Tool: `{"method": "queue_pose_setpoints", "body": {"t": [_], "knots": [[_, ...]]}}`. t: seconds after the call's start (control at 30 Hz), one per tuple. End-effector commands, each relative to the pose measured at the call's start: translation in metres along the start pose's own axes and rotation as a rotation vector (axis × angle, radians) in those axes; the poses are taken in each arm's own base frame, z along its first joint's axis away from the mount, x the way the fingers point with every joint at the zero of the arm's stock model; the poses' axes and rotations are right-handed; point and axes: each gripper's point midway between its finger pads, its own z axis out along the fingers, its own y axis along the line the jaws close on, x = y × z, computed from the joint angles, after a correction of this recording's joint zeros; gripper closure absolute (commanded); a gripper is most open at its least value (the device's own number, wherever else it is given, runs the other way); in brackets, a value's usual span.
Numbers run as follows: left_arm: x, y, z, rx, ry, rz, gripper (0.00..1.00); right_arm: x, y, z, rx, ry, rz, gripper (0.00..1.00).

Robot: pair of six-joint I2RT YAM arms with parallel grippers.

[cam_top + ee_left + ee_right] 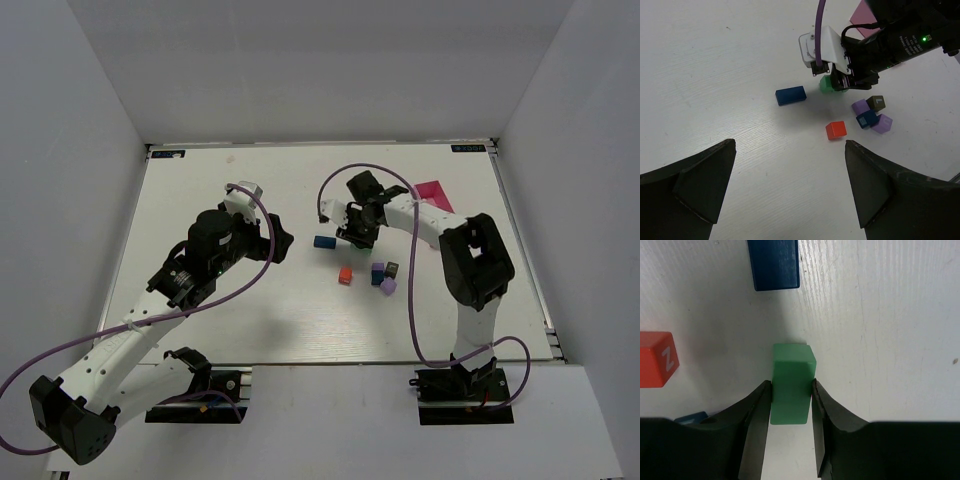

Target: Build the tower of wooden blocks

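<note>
My right gripper (791, 386) is shut on a green block (792, 371), its fingers pressed against the block's two long sides just above the table. A long blue block (774, 262) lies flat just beyond it, and a red cube (655, 360) sits to the left. In the left wrist view the green block (827, 85) shows under the right gripper, with the long blue block (790, 95) beside it. The red cube (836, 130) stands alone. A purple (859, 106), a dark (876, 102), a small blue (866, 119) and a lilac block (882, 123) are clustered together. My left gripper (789, 145) hangs open and holds nothing.
A pink tray (433, 192) lies at the back right, behind the right arm. The left arm (215, 245) reaches over the table's left half, its gripper (280, 240) just left of the long blue block (323, 241). White walls close in the table on three sides.
</note>
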Motion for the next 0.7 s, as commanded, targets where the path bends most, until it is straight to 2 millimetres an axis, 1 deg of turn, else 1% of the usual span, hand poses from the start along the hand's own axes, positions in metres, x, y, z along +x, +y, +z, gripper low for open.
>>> {"method": "queue_pose_setpoints", "body": {"t": [0.0, 0.03, 0.07, 0.1, 0.27, 0.3, 0.33, 0.4, 0.47, 0.5, 0.53, 0.6, 0.67], "knots": [[-0.004, 0.002, 0.0, -0.008, -0.02, 0.016, 0.0, -0.017, -0.015, 0.001, 0.017, -0.039, -0.124, 0.68], [-0.004, 0.002, 0.0, -0.008, -0.02, 0.016, 0.0, -0.016, -0.014, 0.001, 0.005, -0.036, -0.143, 0.68], [-0.005, 0.007, 0.0, -0.027, -0.024, 0.013, 0.0, -0.017, -0.012, 0.006, -0.014, -0.035, -0.165, 0.68], [-0.003, 0.007, 0.002, -0.029, -0.015, 0.013, 0.0, -0.02, -0.011, 0.004, -0.027, -0.046, -0.177, 0.68], [-0.004, 0.009, 0.002, -0.038, -0.018, 0.013, 0.0, -0.02, -0.003, 0.01, -0.096, -0.067, -0.282, 0.68], [-0.004, 0.009, 0.002, -0.038, -0.018, 0.013, 0.0, -0.027, -0.005, 0.007, -0.094, -0.087, -0.296, 0.68], [-0.004, 0.011, 0.002, -0.047, -0.02, 0.013, 0.0, -0.024, -0.004, 0.006, -0.111, -0.079, -0.302, 0.68], [-0.004, 0.011, 0.002, -0.047, -0.02, 0.013, 0.0, -0.03, -0.005, 0.005, -0.13, -0.099, -0.333, 0.68], [-0.004, 0.011, 0.002, -0.047, -0.02, 0.013, 0.0, -0.03, 0.0, 0.005, -0.167, -0.118, -0.373, 0.68], [-0.004, 0.011, 0.002, -0.047, -0.02, 0.013, 0.0, -0.036, 0.002, 0.003, -0.174, -0.143, -0.398, 0.66], [-0.002, 0.012, 0.004, -0.049, -0.011, 0.022, 0.0, -0.035, 0.005, 0.005, -0.192, -0.139, -0.403, 0.66], [-0.002, 0.012, 0.004, -0.049, -0.011, 0.022, 0.0, -0.039, 0.002, 0.004, -0.193, -0.145, -0.417, 0.66], [-0.002, 0.012, 0.004, -0.049, -0.011, 0.022, 0.0, -0.037, 0.001, 0.006, -0.204, -0.137, -0.417, 0.66]]}}
